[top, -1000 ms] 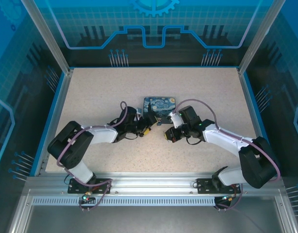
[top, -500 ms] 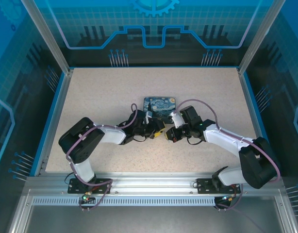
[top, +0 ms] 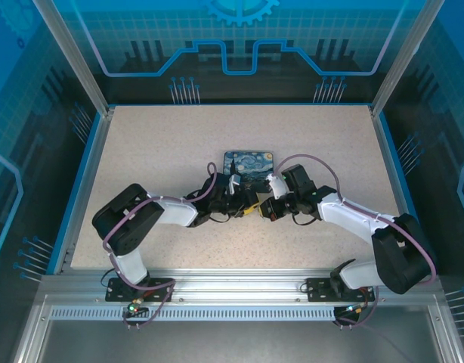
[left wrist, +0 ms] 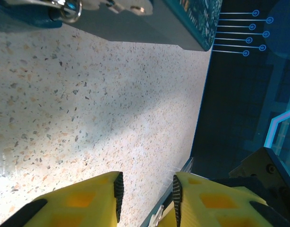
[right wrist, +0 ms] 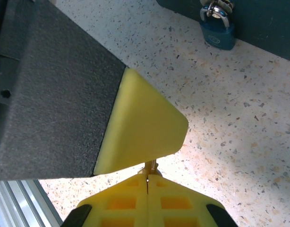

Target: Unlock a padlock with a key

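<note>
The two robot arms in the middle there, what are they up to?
They are getting ready to unlock a small blue padlock that hangs from the hasp on the side of a painted tin. The right gripper is shut on a thin brass sliver, apparently the key. The left gripper, its jaws apart, sits tip to tip with it, perhaps to take or steady the key. Neither gripper touches the padlock.
</note>
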`<state>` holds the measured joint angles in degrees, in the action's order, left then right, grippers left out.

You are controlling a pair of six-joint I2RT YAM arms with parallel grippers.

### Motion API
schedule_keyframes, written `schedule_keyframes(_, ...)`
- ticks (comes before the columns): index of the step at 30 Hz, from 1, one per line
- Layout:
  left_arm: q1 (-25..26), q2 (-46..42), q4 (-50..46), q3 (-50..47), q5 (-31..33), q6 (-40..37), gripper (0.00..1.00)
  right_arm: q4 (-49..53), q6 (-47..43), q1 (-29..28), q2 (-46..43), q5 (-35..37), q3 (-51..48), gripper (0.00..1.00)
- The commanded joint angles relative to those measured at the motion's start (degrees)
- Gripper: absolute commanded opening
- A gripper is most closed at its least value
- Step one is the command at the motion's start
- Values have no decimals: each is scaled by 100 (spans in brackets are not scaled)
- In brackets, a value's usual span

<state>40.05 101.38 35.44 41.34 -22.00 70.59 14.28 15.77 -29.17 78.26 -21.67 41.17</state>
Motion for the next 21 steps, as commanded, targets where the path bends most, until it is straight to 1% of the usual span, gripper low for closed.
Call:
schedule_keyframes(1,47,70,47,119,-69,-48,32,-40,-83,78,-96,-92,-73,0)
schedule_keyframes(5,49,70,-29,152,-50,-88,27,-31,-91,78,-91,-83,-72,0)
schedule_keyframes(9,49,86,-94,195,-41,-118,18,-36,-87,80,-91,-83,-73,0)
schedule_keyframes(13,62,92,-103,225,-50,-133,7,-31,-83,87,-99,-66,-72,0)
schedule_keyframes(16,61,83,-104,229,-54,-133,0,-35,-57,95,-107,-57,-73,0)
schedule_keyframes(18,57,68,-102,221,-43,-154,0,-24,-7,113,-147,-18,-65,0)
schedule_keyframes(19,58,50,-91,202,-11,-166,0,-1,33,126,-190,-4,-56,2)
schedule_keyframes(21,51,-49,-104,160,82,-265,0,71,145,188,-319,32,-47,19)
